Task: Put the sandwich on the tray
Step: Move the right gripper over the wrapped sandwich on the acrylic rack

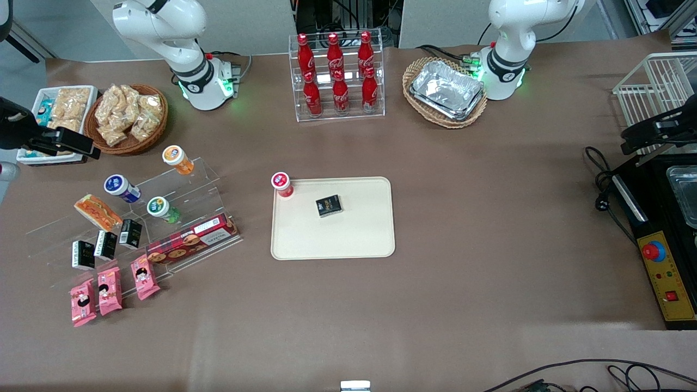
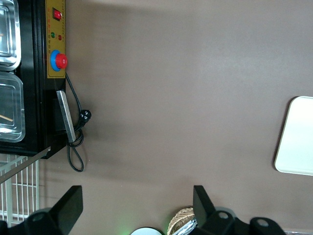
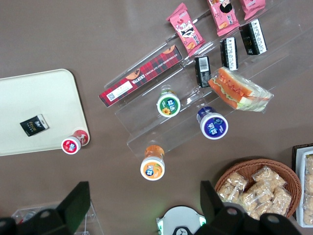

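The sandwich (image 1: pixel 98 212) (image 3: pixel 239 90), a wrapped wedge with an orange-red edge, lies on the clear stepped rack (image 1: pixel 207 179) toward the working arm's end of the table. The cream tray (image 1: pixel 348 239) (image 3: pixel 44 98) sits mid-table. It holds a small black box (image 1: pixel 329 206) and, at one corner, a red-capped cup (image 1: pixel 282 185). My right gripper (image 1: pixel 65 142) (image 3: pixel 144 196) hangs open and empty, high over the table by the white bin, farther from the front camera than the sandwich and well apart from it.
The rack also carries orange (image 1: pixel 177 159), blue (image 1: pixel 121 188) and green (image 1: pixel 161 209) capped cups, black boxes (image 1: pixel 106 245) and a long red biscuit box (image 1: pixel 190 239). Pink packets (image 1: pixel 109 288) lie in front of it. A snack basket (image 1: pixel 130 117), white bin (image 1: pixel 60 109), cola rack (image 1: pixel 337 76) and foil trays (image 1: pixel 446 90) stand farther back.
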Robot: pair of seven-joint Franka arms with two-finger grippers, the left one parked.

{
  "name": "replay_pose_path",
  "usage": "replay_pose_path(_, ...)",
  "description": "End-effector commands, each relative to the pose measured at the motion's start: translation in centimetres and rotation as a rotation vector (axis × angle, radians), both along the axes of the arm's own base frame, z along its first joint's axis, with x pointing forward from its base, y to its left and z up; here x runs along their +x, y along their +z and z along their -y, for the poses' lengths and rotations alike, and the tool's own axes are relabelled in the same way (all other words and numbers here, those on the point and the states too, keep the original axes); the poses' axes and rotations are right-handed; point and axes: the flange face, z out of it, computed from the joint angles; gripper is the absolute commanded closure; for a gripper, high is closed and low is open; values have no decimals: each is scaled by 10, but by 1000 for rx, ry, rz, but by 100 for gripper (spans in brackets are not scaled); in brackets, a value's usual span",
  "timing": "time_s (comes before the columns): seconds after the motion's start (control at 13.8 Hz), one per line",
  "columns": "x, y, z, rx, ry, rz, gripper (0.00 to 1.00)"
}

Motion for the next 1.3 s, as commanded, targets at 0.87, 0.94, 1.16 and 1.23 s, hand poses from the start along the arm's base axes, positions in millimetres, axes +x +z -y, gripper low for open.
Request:
replay_pose_path(0.87, -4, -2, 69, 19, -70, 13, 0)
replay_pose_path(0.94, -6, -5, 84, 11, -50, 9, 0)
replay_pose_path(1.16, -16, -5, 125, 0, 58, 17, 0)
replay_pose_path(1.23, -19, -6, 139, 9, 114, 26, 0)
